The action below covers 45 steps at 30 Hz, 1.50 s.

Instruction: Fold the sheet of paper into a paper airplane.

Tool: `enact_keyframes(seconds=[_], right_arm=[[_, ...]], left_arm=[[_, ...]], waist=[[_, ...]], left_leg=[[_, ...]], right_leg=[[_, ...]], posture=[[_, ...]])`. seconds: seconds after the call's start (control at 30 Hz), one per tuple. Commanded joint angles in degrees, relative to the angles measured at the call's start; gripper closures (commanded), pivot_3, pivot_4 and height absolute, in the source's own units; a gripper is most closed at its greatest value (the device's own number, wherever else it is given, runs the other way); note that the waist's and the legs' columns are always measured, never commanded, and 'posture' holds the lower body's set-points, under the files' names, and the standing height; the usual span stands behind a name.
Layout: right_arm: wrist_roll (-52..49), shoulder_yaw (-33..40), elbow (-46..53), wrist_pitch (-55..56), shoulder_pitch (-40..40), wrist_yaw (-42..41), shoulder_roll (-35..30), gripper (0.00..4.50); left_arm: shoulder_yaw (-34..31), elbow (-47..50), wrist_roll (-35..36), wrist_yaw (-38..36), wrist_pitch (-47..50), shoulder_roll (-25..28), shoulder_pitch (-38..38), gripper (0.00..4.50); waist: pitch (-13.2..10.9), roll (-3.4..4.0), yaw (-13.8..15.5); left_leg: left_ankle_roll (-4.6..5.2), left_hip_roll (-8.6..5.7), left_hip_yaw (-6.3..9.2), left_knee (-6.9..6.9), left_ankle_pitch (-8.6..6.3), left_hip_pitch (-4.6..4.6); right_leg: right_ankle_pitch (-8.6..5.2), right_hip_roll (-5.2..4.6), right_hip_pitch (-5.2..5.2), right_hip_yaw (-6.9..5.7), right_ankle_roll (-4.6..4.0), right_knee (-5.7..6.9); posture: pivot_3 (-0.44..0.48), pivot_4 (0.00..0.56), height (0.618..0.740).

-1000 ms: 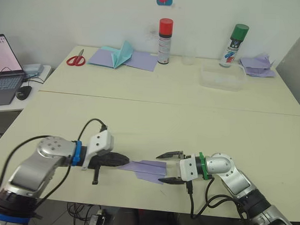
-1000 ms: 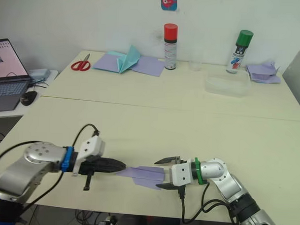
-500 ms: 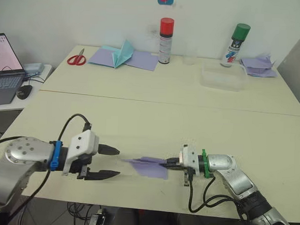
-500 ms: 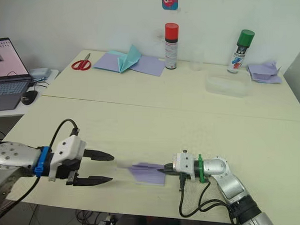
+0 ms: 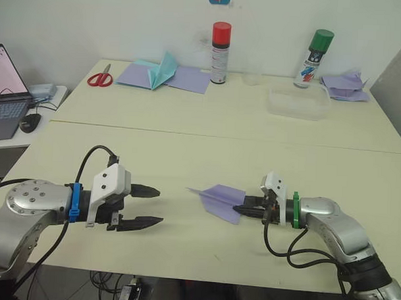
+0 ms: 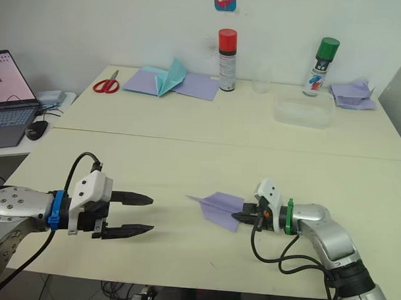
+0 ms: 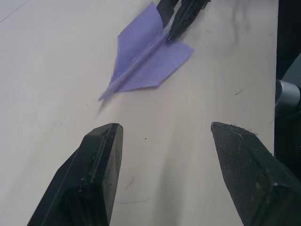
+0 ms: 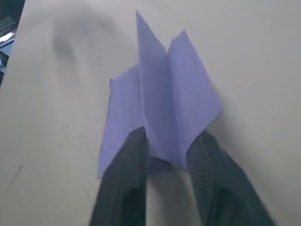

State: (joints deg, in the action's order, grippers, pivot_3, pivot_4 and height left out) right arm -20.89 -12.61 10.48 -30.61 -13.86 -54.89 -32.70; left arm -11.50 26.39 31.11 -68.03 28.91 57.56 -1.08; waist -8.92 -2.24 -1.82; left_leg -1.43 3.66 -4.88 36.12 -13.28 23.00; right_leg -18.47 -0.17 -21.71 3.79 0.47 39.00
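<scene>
The small pointed lavender-purple paper airplane (image 5: 220, 201) lies on the counter, its tail between the opening right gripper (image 5: 249, 207) fingers. The left gripper (image 5: 148, 205) is spread wide, apart. A crushed keel is risked if squeezed hard.

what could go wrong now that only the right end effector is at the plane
1. The right end effector is opening around the paper airplane at its tail end, nose pointing toward the left end effector. Thin paper lifted at one end may sag, twist or slip out.
2. In the right wrist view the fingers stand apart around the centre fold; squeezing it could crush or flatten the wings.
3. The left end effector is open and apart from the plane; regrasping the nose could bend the tip.
</scene>
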Motion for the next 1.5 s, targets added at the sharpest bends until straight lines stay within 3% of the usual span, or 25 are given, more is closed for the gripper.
enact_keyframes(seconds=[0.03, 0.2, 0.4, 0.5, 0.63, 0.9, 1.4, 1.5], right_arm=[[1.16, 2.56, 2.55, 3.7, 0.29, 0.2, -1.72, 1.74], [2.01, 4.94, 4.89, 11.47, 1.01, -0.86, -3.12, 0.02], [6.33, 2.8, 6.22, 27.02, 2.15, -4.08, -3.32, 0.02], [8.3, 0.17, 5.47, 29.08, 1.76, -3.62, -1.67, 0.52], [11.52, -3.58, 4.06, 28.33, 0.8, -2.2, 0.7, 1.94], [16.36, -6.38, -2.89, 22.77, -3.17, 3.33, 6.81, 1.94], [13.03, -6.04, -5.52, 7.71, -5.31, 2.63, 9.4, 1.94], [14.12, -6.96, -3.89, 5.88, -6.03, 1.74, 7.57, 2.51]], left_arm=[[-0.32, 0.26, -0.11, 0.36, -1.02, 0.03, 0.95, 1.17], [-0.46, 0.24, -0.03, 0.34, -1.21, 0.1, 0.73, 1.17], [-0.21, -0.11, -0.09, 0.22, -1.29, 0.28, 1.67, 1.17], [-0.04, 0.04, 0.03, 0.2, -1.05, 0.31, 2.25, 1.17], [0.21, 0.24, -0.15, -0.02, -1.14, 0.38, 2.3, 1.17], [-0.1, 1.56, -0.18, 0.46, -0.85, 0.24, 1.12, 1.17], [0.97, 1.75, -0.32, 1.69, -1.21, -0.13, 1.44, 1.17], [1.06, 1.93, -0.37, 1.84, -1.19, -0.19, 1.45, 1.17]], waist=[[-0.02, -0.02, 0.0], [-0.04, -0.03, 0.0], [-0.08, -0.03, 0.0], [-0.08, -0.03, 0.0], [-0.08, -0.03, 0.0], [-0.08, -0.03, 0.01], [-0.08, -0.03, 0.01], [-0.08, -0.03, 0.0]], left_leg=[[0.0, 0.0, 0.0, 0.0, 0.0, 0.0], [0.0, 0.01, 0.01, -0.01, 0.0, 0.0], [0.0, 0.02, 0.02, -0.01, 0.0, 0.0], [-0.01, 0.02, 0.02, 0.02, 0.0, -0.01], [-0.01, 0.02, 0.01, 0.02, 0.0, -0.01], [-0.03, 0.01, 0.01, 0.05, 0.02, -0.02], [-0.03, 0.02, 0.01, 0.05, 0.01, -0.02], [-0.03, 0.01, 0.02, 0.05, 0.01, -0.02]], right_leg=[[-0.01, 0.0, 0.0, 0.0, 0.01, 0.0], [-0.01, 0.0, 0.0, -0.02, 0.02, 0.0], [-0.02, 0.02, 0.0, -0.03, 0.04, 0.0], [-0.02, 0.02, 0.02, -0.03, 0.04, 0.01], [0.01, 0.02, 0.01, -0.02, -0.01, 0.02], [0.02, 0.02, 0.01, -0.02, -0.04, 0.07], [0.03, 0.02, 0.01, -0.03, -0.05, 0.08], [0.03, 0.03, 0.01, -0.03, -0.05, 0.08]], posture=[[0.0, 0.15, 0.74], [0.0, 0.15, 0.74], [0.0, 0.15, 0.74], [0.0, 0.15, 0.74], [0.0, 0.15, 0.74], [0.0, 0.15, 0.74], [0.0, 0.15, 0.74], [0.0, 0.15, 0.74]])
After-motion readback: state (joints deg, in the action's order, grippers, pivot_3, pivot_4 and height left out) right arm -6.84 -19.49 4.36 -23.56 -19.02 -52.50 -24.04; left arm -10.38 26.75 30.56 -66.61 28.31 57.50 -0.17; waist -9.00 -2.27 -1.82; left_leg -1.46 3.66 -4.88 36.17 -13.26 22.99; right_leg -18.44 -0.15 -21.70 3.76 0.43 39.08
